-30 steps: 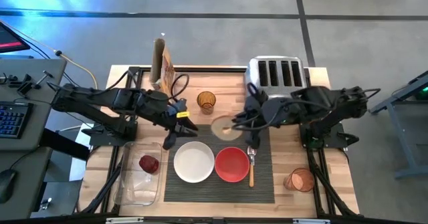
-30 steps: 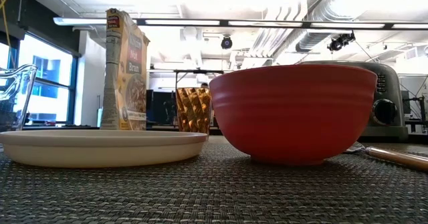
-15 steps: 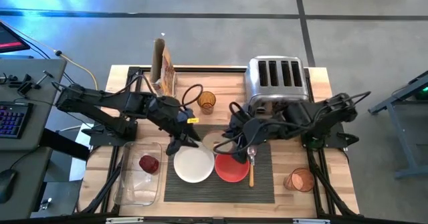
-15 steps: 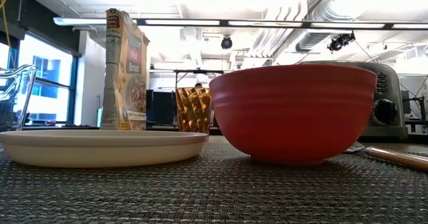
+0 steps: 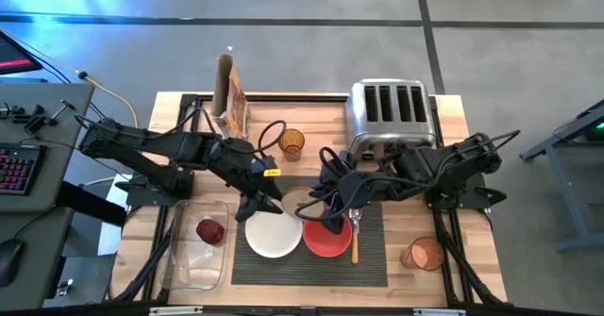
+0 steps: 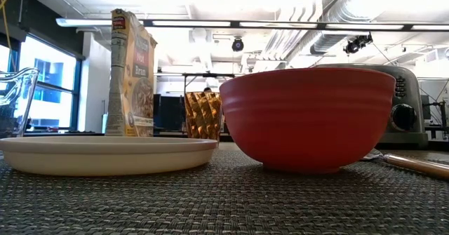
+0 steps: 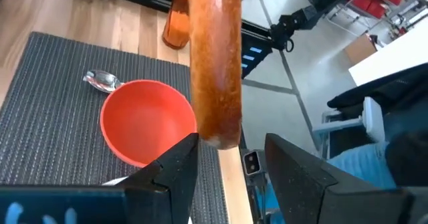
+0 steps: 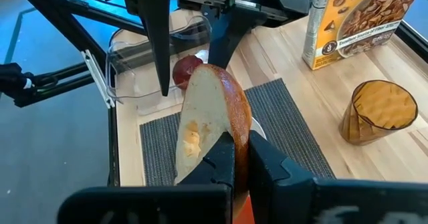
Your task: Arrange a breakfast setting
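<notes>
My right gripper [image 5: 319, 203] is shut on the bagel half [image 5: 300, 201] and holds it above the far part of the dark ribbed mat [image 5: 377, 259]. My left gripper [image 5: 274, 201] is open, with a finger on either side of the bagel's other end [image 7: 215, 127]. The white plate [image 5: 274, 233] and the red bowl [image 5: 327, 238] stand side by side on the mat. The wooden-handled spoon [image 5: 355, 239] lies on the mat to the right of the bowl. The dark red fruit [image 5: 209, 229] lies in the clear tray [image 5: 193, 255]. My right gripper pinches the bagel half at its rim [image 8: 231, 127], one finger on the pale cut face and one on the brown crust. The fingers come from the table's right. The bagel stands on edge, lifted clear of the mat. My left gripper straddles the bagel's opposite rim; I cannot tell whether a finger [image 7: 180, 160] touches it.
A chrome toaster [image 5: 392, 113] stands at the far right and a cereal box [image 5: 229, 94] at the far left. One amber glass [image 5: 292, 143] is beyond the mat, another [image 5: 423, 253] at the near right. The two arms meet over the middle of the table.
My right gripper has carried the bagel half from the mat's far edge toward the table's left and near edge. My left gripper has gone toward the table's near edge until its fingers straddle the bagel. Plate, bowl and spoon have stayed put.
</notes>
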